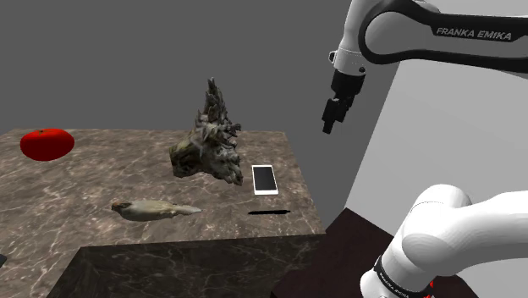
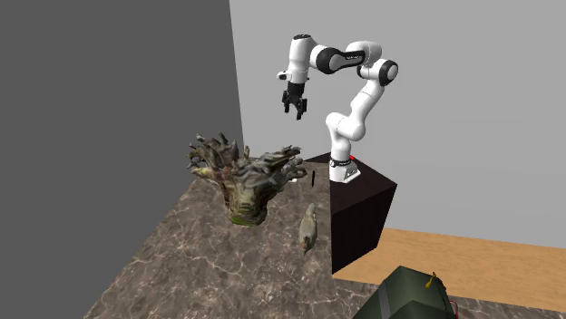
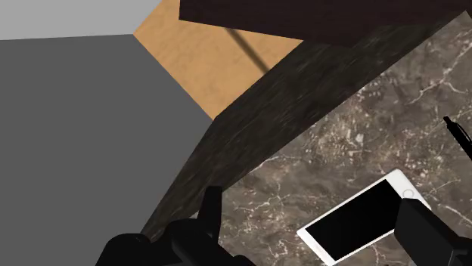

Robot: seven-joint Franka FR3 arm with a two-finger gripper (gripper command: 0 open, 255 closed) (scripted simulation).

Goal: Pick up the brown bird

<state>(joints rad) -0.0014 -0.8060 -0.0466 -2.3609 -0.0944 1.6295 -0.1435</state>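
Brown bird (image 1: pixel 152 209) lies ungrasped, our gripper (image 1: pixel 336 114) hanging high and spread apart, so we judge the approach pending: swing over, then descend.

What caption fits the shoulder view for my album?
Open tool hangs in air; brown bird lies untouched on the table.

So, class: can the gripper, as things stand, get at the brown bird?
Probably yes: the bird lies in the open on the table, apart from the gnarled root, and the open gripper hangs high with nothing between.
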